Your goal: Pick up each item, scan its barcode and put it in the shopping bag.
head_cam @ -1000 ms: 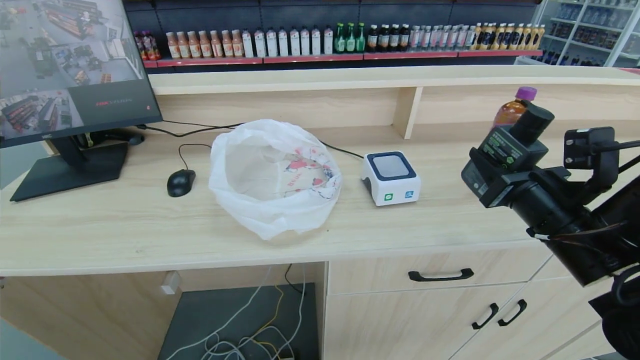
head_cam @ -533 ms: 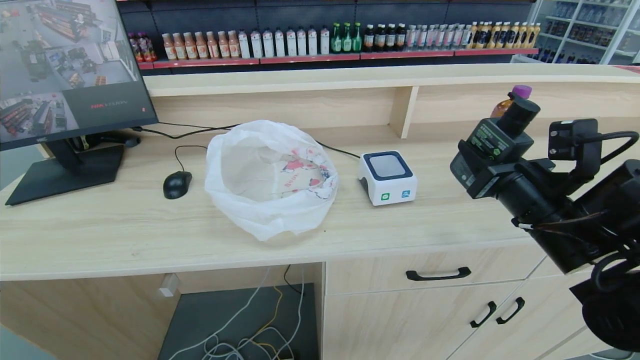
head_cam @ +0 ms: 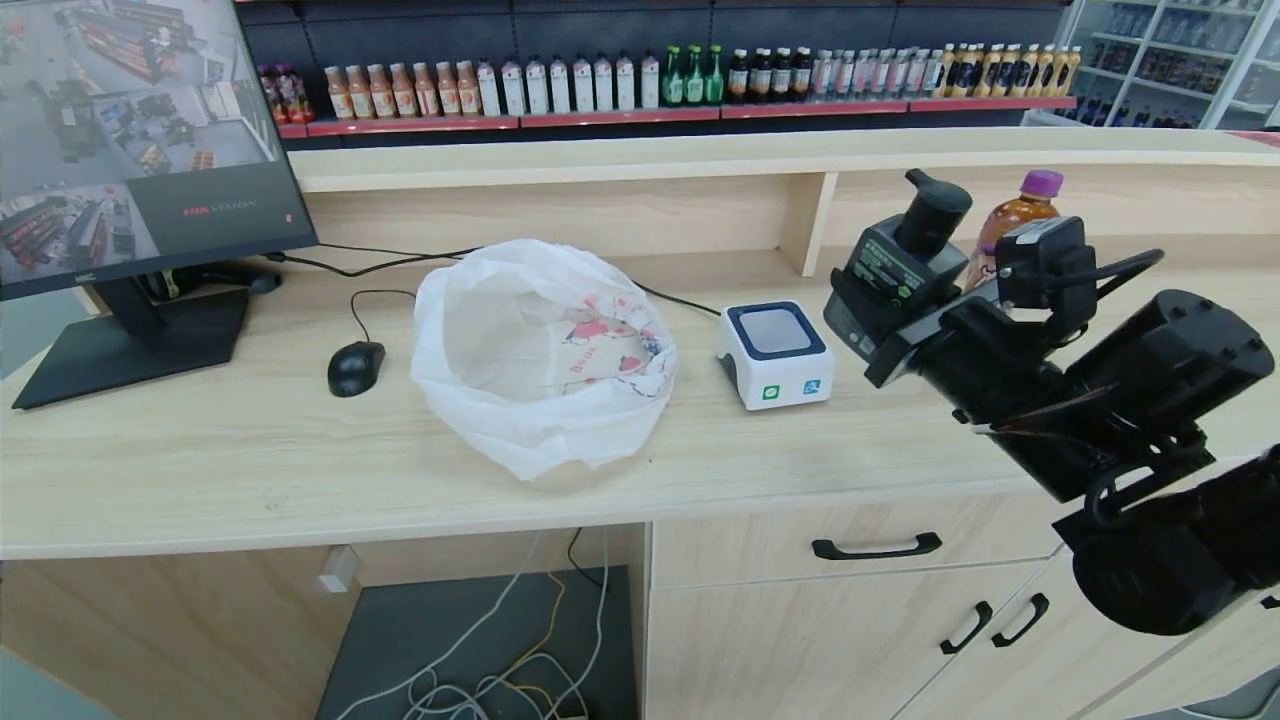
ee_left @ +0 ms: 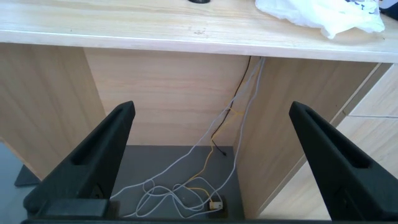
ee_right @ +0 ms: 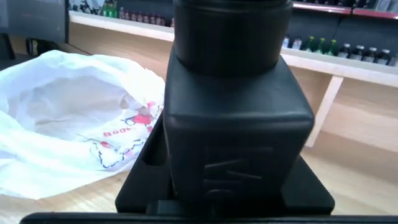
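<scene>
carrying the black bottle (head_cam: 888, 272), the right end effector (head_cam: 915, 330) has swung left since a second ago, from the bench's right end to just right of the scanner (head_cam: 775, 355), raised above the bench (head_cam: 250, 460); it grips the bottle's lower end, cap up. orange bottle (head_cam: 1015, 215) behind the arm is less covered now. left end effector (ee_left: 211, 112) is held in front of the bench, a little above its top, fingers spread wide. shopping bag (head_cam: 545, 355) sits open left of the scanner, mouse (head_cam: 355, 367) and monitor (head_cam: 130, 130) further left. drawers (head_cam: 875, 548) under the bench, cables (head_cam: 500, 660) on the floor, drink shelf (head_cam: 650, 85) behind.
</scene>
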Motion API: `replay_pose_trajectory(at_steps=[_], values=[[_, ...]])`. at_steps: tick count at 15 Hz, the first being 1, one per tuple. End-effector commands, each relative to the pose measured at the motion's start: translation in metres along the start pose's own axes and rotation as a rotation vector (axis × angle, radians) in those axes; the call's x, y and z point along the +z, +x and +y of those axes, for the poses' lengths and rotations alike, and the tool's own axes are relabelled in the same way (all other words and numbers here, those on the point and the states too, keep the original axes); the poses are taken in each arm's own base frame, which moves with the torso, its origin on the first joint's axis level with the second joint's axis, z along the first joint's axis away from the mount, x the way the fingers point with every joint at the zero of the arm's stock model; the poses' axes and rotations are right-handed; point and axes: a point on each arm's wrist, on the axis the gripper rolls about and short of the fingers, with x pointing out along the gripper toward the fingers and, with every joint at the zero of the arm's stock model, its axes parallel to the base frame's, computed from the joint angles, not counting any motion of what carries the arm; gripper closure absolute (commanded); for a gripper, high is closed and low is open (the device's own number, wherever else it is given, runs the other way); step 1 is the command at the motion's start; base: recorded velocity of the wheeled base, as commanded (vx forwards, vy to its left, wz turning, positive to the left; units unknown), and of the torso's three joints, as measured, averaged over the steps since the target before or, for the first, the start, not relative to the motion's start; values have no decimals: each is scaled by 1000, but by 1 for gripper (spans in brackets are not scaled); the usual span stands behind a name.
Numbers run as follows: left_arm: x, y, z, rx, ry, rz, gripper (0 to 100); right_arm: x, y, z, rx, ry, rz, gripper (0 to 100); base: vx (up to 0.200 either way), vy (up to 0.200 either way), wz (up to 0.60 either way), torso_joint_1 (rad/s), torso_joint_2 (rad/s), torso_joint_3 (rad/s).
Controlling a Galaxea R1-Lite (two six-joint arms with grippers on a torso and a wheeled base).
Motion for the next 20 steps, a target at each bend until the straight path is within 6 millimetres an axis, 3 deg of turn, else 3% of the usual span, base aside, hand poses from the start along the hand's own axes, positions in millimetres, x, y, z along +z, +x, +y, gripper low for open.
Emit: replay_pose_trajectory(at_steps=[1, 8, 16, 20], values=[[0, 0, 0, 0, 0, 1, 0, -13, 21, -1, 17, -32, -26, 100, 0, 0, 0, 0, 0, 0], [0, 0, 0, 0, 0, 0, 0, -28, 69, -9, 93, -203, -173, 100, 0, 0, 0, 0, 0, 0], [0, 0, 0, 0, 0, 0, 0, -52, 82, -7, 226, -389, -230, 100, 0, 0, 0, 0, 0, 0], [0, 0, 0, 0, 0, 0, 0, -56, 87, -18, 263, -438, -267, 100, 0, 0, 0, 0, 0, 0]])
